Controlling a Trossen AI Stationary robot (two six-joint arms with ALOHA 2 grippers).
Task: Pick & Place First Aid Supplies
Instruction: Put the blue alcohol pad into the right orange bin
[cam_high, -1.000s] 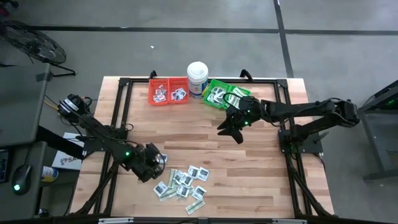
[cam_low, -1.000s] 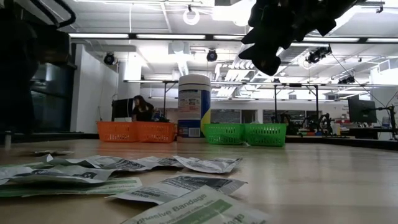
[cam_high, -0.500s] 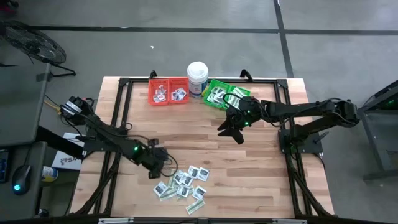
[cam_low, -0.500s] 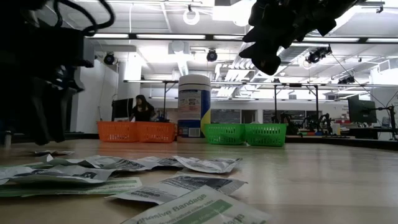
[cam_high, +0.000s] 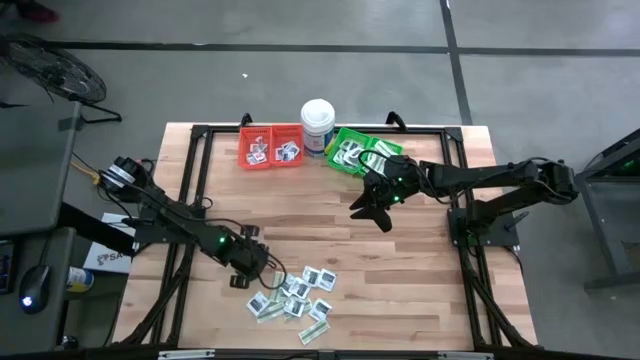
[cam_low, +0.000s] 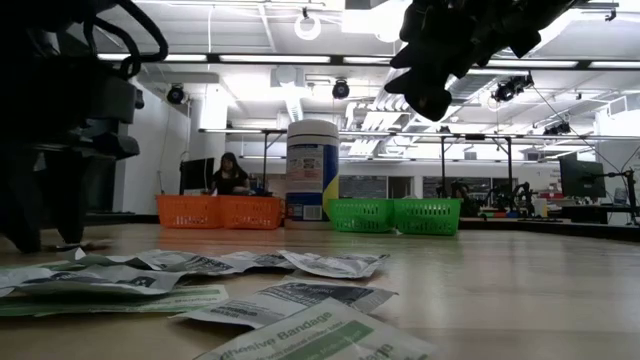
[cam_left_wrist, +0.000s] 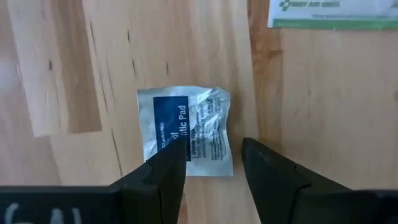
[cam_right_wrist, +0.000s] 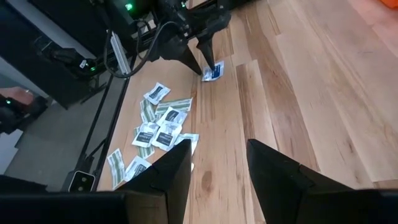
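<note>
- Down at the near side of the bench (cam_high: 400, 300), we see the left pincer (cam_high: 255, 276) lowered over a single square white packet (cam_left_wrist: 186, 129) with a blue label.
- Its two fingers (cam_left_wrist: 163, 171) stand apart, one on each side of that packet's near edge; they are spread, not clenched, and nothing is held between them.
- Just beyond that pincer, on the side away from its arm, lies the loose pile of packets (cam_high: 295, 295): square white ones with dark print mixed with longer green-and-white strips.
- Higher up, the right pincer (cam_high: 368, 212) hangs above the middle of the bench, well apart from the pile; its fingers (cam_right_wrist: 273, 163) are spread and empty.
- Behind the right pincer, at the far edge, sits a green bin (cam_high: 362, 152) with packets in it.
- Beside that bin stand a white tub (cam_high: 318, 124) and then a red bin (cam_high: 271, 146), which also holds a few packets.
- Across the room behind the bench, we can make out a person (cam_low: 229, 176).
</note>
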